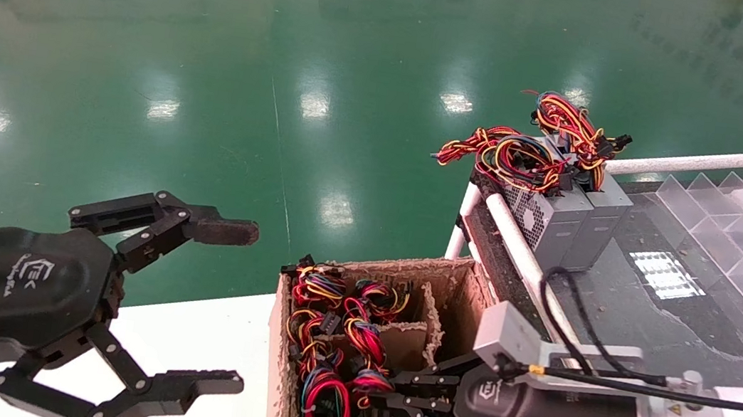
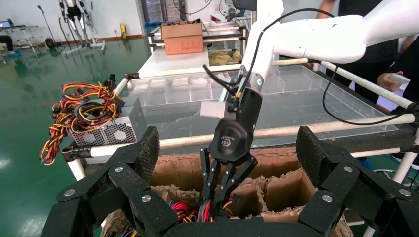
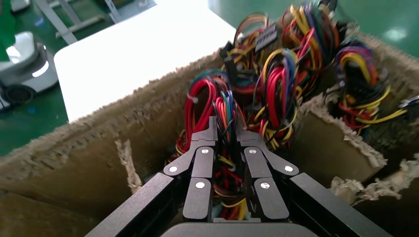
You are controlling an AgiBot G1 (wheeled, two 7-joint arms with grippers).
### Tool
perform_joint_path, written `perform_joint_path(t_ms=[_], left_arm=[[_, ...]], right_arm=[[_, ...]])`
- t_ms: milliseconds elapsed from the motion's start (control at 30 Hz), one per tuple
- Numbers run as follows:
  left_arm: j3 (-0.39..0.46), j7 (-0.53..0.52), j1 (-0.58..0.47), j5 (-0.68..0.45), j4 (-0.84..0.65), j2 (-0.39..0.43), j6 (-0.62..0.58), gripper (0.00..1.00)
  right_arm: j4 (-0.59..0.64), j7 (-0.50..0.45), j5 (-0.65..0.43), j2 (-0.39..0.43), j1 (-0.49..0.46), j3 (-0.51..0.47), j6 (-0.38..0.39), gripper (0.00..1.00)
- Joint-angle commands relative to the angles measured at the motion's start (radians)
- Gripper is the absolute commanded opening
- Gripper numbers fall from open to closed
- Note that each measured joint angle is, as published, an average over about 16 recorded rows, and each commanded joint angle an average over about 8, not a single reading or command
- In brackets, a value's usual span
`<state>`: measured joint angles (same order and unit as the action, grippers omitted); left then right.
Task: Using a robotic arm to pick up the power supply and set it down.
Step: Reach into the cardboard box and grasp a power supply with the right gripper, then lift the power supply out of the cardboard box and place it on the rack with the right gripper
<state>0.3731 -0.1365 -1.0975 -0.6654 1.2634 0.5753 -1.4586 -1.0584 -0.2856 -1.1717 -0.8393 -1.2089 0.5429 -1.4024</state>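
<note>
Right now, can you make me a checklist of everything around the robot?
Surface: glassy rack top with white tube rails.
Job's things: wired power supply in the cardboard box; two more power supplies stand on the rack.
Clutter: clear dividers.
Grippers: right end effector nearly closed around wires inside the box; left end effector open, idle.
Cables: black cable on the right arm.
Surroundings: green floor.

The robotic arm's black right gripper (image 1: pixel 382 400) pinches the power supply's (image 3: pixel 227 133) coloured wire bundle inside the cardboard box (image 1: pixel 456 277)
</note>
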Motion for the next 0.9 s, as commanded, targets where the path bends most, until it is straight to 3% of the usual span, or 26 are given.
perform_joint_path(t_ms=[33,467,900], left_arm=[[0.0,0.0,0.0,0.0,0.0,0.0,0.0,1.0],[0.0,0.0,0.0,0.0,0.0,0.0,0.0,1.0],[0.0,0.0,0.0,0.0,0.0,0.0,0.0,1.0]], right_arm=[[-0.011,-0.004,0.019,0.009,0.007,-0.01,-0.001,0.0],[-0.063,0.003,0.158,0.108,0.028,-0.098,-0.036,0.0],[-0.048,0.005,0.282,0.164,-0.03,-0.193,-0.04,0.0]])
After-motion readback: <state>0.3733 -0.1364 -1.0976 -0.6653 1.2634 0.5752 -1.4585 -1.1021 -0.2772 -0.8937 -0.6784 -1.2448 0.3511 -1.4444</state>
